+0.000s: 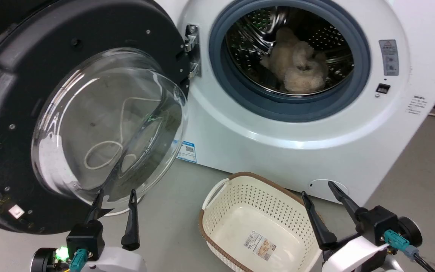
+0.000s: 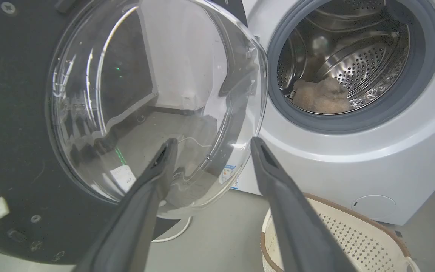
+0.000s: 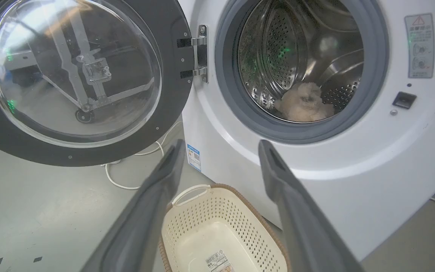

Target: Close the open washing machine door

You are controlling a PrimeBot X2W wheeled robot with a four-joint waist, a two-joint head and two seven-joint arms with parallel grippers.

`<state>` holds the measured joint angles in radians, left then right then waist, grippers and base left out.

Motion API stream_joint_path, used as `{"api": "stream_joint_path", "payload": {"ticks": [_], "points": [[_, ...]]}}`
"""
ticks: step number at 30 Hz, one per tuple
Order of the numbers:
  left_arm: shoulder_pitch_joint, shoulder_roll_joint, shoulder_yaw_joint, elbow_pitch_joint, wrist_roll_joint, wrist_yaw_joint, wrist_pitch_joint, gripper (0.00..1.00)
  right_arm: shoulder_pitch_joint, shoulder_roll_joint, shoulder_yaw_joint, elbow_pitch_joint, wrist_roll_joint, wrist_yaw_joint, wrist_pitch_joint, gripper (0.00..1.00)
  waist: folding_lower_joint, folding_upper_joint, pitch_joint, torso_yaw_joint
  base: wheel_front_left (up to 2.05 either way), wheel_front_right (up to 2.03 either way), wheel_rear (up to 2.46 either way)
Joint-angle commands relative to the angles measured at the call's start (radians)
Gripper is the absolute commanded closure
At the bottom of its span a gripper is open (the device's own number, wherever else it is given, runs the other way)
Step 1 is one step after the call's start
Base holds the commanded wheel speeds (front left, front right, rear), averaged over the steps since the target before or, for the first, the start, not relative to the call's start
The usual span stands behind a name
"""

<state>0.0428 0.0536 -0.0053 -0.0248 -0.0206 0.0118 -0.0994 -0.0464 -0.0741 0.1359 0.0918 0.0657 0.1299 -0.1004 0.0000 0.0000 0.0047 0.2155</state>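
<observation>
Nearest, at the lower left of the head view, the left claw (image 1: 116,192) has its two dark fingers spread wide and holds nothing. Its tips point up at the lower edge of the washing machine door (image 1: 17,83); whether they touch the glass cannot be told. At the lower right, the right claw (image 1: 317,188) is also wide apart and empty, beside the right rim of a cream perforated basket (image 1: 240,196) with a brown rim. The basket stands on the grey floor (image 1: 172,226), just in front of the washing machine (image 1: 278,151).

The door is swung fully open to the left of the round opening. Being round, it has no long axis. Its inner face, with the bulging glass window (image 1: 108,124), points out toward the robot and a little to the right. The metal hinge (image 1: 192,49) on its right edge joins it to the white front and runs upright.

Beyond, a grey rubber ring (image 1: 217,75) frames the perforated steel drum (image 1: 327,34), where a fluffy beige item (image 1: 296,66) lies at the bottom.
</observation>
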Motion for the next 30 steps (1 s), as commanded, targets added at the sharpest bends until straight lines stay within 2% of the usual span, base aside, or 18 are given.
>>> {"api": "stream_joint_path", "payload": {"ticks": [1, 30], "points": [[0.013, 0.001, 0.003, -0.006, -0.003, 0.005, -0.01, 0.0, -0.016, -0.009, 0.008, 0.007, 0.01, 0.0, -0.009, 0.0, 0.0, 0.0, 0.0, 0.007, -0.03, -0.03, -0.03], [0.046, -0.003, 0.021, 0.0, -0.034, 0.028, -0.077, 0.0, -0.044, -0.037, 0.118, 0.081, 0.069, 0.001, -0.076, 0.0, 0.0, 0.0, 0.006, 0.144, 0.0, 0.0, 0.0]]}}
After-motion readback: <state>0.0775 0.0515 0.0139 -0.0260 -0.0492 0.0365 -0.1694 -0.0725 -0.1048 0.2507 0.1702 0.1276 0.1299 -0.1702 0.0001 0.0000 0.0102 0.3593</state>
